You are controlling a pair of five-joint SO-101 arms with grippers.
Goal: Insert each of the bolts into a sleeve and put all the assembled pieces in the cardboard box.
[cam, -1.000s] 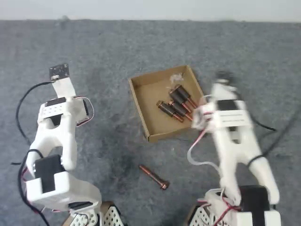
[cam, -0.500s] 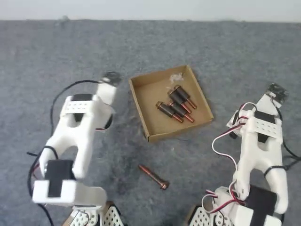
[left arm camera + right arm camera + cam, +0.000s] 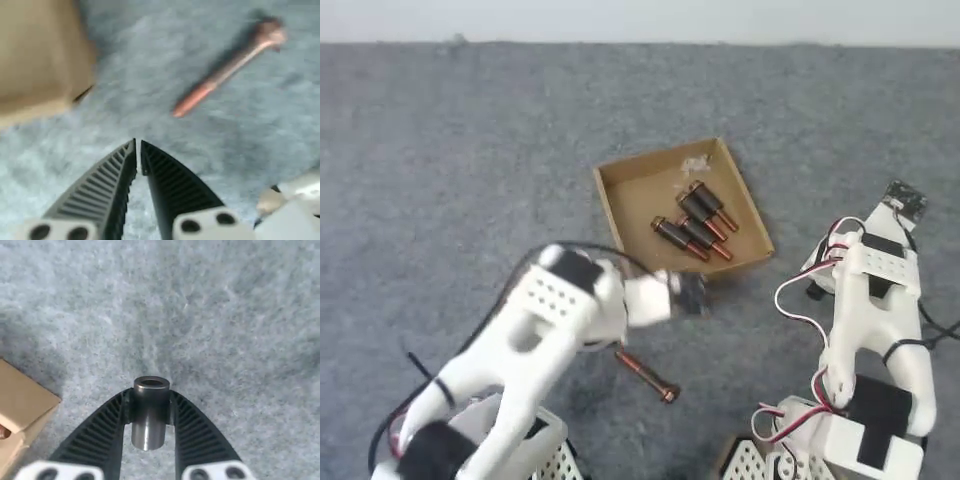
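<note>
Left gripper is hanging over the grey surface with its jaws drawn almost together, only a thin slit between the tips and nothing in them. In the high view it is hovering just beside the near corner of the cardboard box, above the stretch of surface between the box and the loose bolt. The bolt is lying flat on the surface, apart from the box, toward the near edge and between the two arm bases, with its head pointing toward the right arm's side.

The right gripper is clamping a dark sleeve between its ribbed fingers, the sleeve's open end facing away from the wrist. It is hovering over bare surface toward the right edge, with a corner of the box showing off to one side.

The box is sitting open near the middle of the surface, turned at an angle to its edges. Four assembled pieces are lying inside it, side by side and close together, near the middle of the box, each with a copper-coloured bolt end sticking out of its dark sleeve. The box wall is also showing in the left wrist view, apart from the bolt.
</note>
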